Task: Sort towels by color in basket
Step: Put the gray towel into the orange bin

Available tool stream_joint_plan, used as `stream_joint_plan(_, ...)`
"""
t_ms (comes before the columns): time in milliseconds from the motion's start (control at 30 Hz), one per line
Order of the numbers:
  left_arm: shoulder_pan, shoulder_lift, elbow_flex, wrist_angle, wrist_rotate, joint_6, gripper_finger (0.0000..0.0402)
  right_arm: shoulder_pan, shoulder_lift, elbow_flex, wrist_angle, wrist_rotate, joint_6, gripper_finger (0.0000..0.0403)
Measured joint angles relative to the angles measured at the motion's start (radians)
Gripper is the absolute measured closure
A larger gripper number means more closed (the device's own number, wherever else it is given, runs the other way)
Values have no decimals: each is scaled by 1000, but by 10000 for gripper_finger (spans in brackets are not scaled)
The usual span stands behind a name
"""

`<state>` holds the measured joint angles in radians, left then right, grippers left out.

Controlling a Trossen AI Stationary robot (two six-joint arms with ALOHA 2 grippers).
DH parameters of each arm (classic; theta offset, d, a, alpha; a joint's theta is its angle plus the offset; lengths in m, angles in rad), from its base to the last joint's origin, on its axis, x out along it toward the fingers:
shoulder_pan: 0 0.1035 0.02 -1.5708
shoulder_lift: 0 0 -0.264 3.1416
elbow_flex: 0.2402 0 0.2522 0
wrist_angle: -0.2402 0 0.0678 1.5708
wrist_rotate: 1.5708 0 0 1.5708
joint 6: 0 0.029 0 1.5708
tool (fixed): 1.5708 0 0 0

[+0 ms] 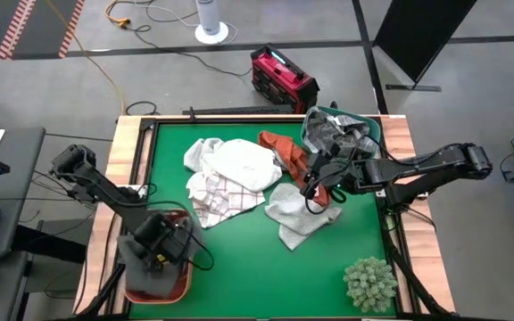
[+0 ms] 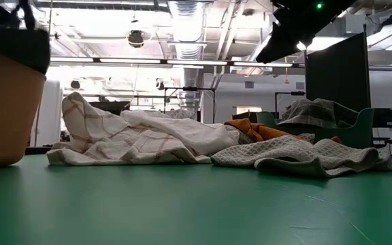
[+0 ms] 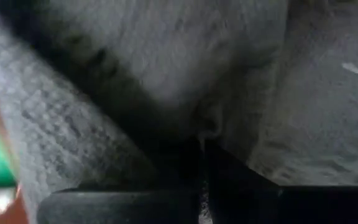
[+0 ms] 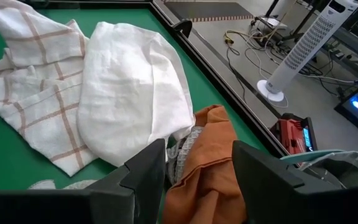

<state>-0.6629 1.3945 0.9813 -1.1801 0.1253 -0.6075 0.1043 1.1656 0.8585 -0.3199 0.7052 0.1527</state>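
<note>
1. Soft heap mid-desk (image 1: 239,259): plain white towel (image 1: 244,163) smooth and rounded; white checked towel (image 1: 217,196) crumpled with thin rust lines, touching it; rust-orange towel (image 1: 286,150) bunched beside them; waffle-textured grey towel (image 1: 297,209) spread flat nearer the front.
2. Green basket (image 1: 375,129) at the far right corner holds a crumpled grey checked towel (image 1: 335,134).
3. Rust-brown basket (image 1: 161,287) at the near left edge holds a grey towel; left hand (image 1: 163,242) down in it, fingers together, pinched on grey waffle cloth (image 3: 166,56).
4. Right hand (image 4: 197,168) over the orange towel (image 4: 207,168), fingers apart in the air well above it, nothing between them.
5. Spiky pale-green plant ball (image 1: 370,283) at the near right corner; open green surface between it and the heap.
</note>
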Motion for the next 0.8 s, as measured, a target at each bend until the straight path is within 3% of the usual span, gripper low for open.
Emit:
stream_joint_plan(167, 43, -1, -89, 185, -37, 20, 389, 0, 0, 0, 0, 0, -3, 186)
stream_joint_plan(333, 70, 0, -95, 234, -67, 20, 387, 0, 0, 0, 0, 0, -3, 186)
stream_joint_plan(567, 71, 0, -2, 222, -120, -7, 363, 0, 0, 0, 0, 0, -3, 186)
stream_joint_plan(800, 76, 0, 164, 86, -13, 55, 336, 0, 0, 0, 0, 0, -3, 186)
